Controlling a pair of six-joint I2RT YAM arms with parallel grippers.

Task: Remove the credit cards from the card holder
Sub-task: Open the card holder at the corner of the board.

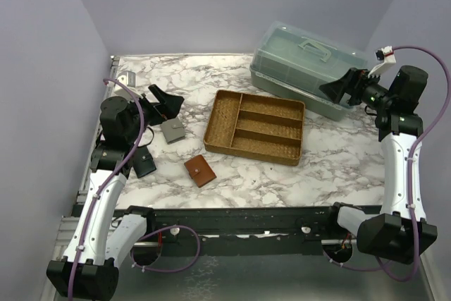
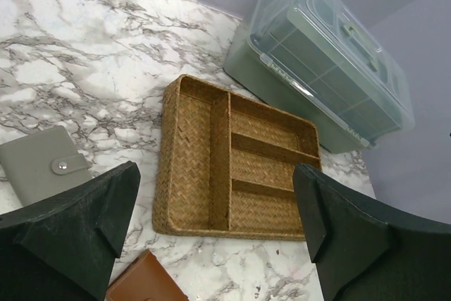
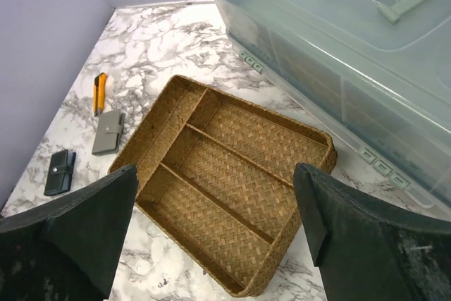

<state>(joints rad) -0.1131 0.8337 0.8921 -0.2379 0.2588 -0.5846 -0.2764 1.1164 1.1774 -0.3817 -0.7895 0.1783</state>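
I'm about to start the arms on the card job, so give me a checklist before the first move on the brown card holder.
1. Card holder located: ok, on the table in front of the woven tray.
2. Card holder open: not ok, folded, tab snapped shut.
3. Credit cards visible: not ok, none in view.
4. Left hand open and empty: ok.
5. Right hand open and empty: ok.
6. Grey wallet and black wallet apart from it: ok.
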